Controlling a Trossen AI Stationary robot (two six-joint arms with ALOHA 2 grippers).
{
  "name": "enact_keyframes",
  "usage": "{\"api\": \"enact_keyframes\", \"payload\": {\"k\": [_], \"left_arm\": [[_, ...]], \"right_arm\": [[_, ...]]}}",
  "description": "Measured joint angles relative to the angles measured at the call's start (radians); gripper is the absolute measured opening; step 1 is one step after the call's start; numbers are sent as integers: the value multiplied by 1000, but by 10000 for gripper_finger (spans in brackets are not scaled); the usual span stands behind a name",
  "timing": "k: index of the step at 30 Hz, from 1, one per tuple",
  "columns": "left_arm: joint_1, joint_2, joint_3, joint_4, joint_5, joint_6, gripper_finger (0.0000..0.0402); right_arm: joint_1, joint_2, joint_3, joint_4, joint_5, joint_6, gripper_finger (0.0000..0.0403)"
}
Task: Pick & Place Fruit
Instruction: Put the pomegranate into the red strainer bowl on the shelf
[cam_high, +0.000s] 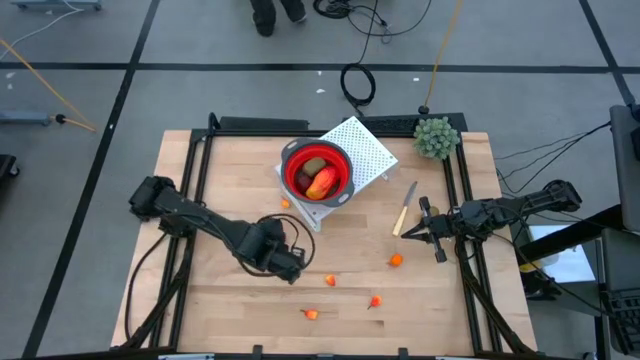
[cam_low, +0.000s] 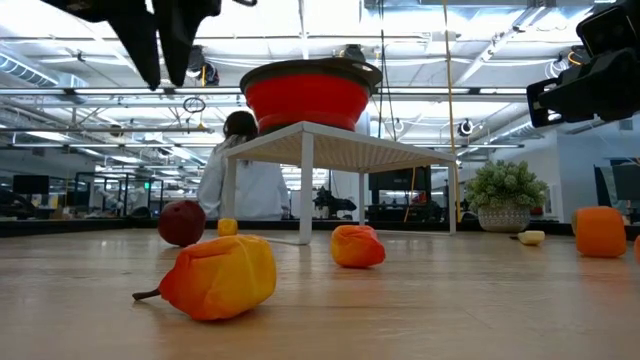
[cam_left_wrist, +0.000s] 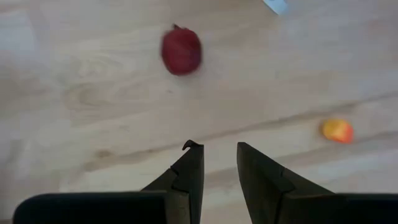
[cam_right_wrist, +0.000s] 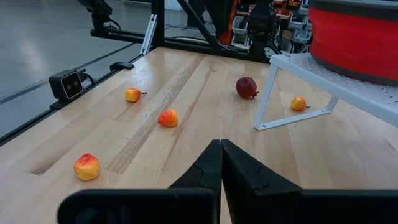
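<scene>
A red bowl (cam_high: 318, 170) stands on a white perforated stand (cam_high: 365, 150). Inside it lie a brown oval (cam_high: 314, 165) and a red-and-yellow piece (cam_high: 322, 182). Several small orange bits lie on the wood, such as one (cam_high: 396, 261) and another (cam_high: 331, 281). A dark red ball (cam_left_wrist: 181, 50) lies on the table ahead of my left gripper (cam_left_wrist: 219, 152), which hovers open above the table's middle (cam_high: 295, 268). My right gripper (cam_right_wrist: 221, 144) is shut and empty, above the table near the knife (cam_high: 415, 235).
A pale-handled knife (cam_high: 405, 208) lies right of the stand. A green bushy plant (cam_high: 436, 137) sits at the far right corner. A black frame (cam_high: 200, 170) runs along the table's sides. A person (cam_low: 240, 180) stands beyond the far edge.
</scene>
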Motion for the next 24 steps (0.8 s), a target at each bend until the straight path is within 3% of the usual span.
{"api": "enact_keyframes", "payload": {"k": [13, 24], "left_arm": [[47, -9, -117, 81, 1, 56, 98], [47, -9, -183, 109, 0, 36, 235]], "right_arm": [[0, 0, 0, -2, 0, 0, 0], [0, 0, 0, -1, 0, 0, 0]]}}
